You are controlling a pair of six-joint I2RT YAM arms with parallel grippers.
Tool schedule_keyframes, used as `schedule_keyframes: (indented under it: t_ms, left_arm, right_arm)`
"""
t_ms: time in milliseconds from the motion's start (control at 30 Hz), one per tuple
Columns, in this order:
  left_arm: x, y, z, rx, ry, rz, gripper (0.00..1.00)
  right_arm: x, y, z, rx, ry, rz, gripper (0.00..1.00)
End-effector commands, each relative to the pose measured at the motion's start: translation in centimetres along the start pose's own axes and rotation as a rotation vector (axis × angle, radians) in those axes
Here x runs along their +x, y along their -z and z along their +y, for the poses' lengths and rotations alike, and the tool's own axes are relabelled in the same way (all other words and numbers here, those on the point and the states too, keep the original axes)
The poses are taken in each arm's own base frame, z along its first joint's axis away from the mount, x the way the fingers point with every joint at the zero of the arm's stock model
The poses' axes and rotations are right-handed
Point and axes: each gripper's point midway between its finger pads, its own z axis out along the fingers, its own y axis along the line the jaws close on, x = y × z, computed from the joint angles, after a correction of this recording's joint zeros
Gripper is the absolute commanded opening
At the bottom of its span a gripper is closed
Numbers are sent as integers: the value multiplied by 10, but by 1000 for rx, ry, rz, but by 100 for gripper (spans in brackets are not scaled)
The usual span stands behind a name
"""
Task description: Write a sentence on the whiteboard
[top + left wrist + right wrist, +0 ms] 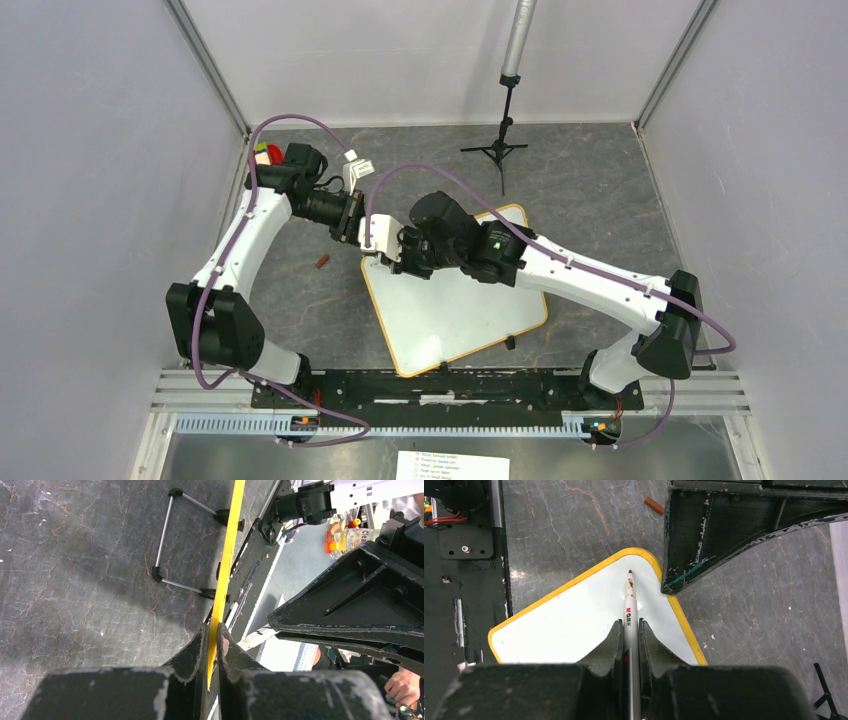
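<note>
From above: the whiteboard [455, 320] is held skewed above the cracked grey surface [580, 180], with open room to its right. The left hand [372, 245] and right hand [407, 257] crowd its far corner. Left wrist: left hand clenched on the board's thin yellow rim [226, 565]. Right wrist: right hand grasping a slim marker [630, 600], tip at the board's rounded corner.

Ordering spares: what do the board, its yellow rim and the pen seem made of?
Flat white rectangular whiteboard: smooth, slightly glossy coated panel, judging by its even sheen. Thin yellow rim: probably plastic edging, uniform colour. Slim white marker pen: likely plastic barrel, printed logo.
</note>
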Motion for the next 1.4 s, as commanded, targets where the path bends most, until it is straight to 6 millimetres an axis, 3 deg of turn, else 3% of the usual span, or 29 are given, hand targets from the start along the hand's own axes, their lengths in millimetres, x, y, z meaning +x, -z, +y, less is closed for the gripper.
schedule_keyframes:
  t_ms: [0, 467, 900, 1067, 1233, 1367]
  left_arm:
    - [-8, -1, -6, 40, -6, -20, 3]
    - [-8, -1, -4, 34, -5, -17, 2]
    - [-7, -1, -4, 30, -2, -15, 2]
    - [-7, -1, -4, 29, -5, -16, 2]
    - [-7, 0, -5, 32, -7, -19, 2]
    - [-7, -1, -5, 35, -4, -18, 2]
  right_arm:
    - [-27, 7, -15, 64, 8, -64, 0]
    - [2, 6, 1, 21, 7, -12, 0]
    - [26, 4, 47, -121, 35, 30, 0]
    - [13, 8, 41, -104, 46, 11, 0]
    - [-19, 22, 20, -24, 71, -55, 0]
    - [-30, 24, 2, 47, 68, -72, 0]
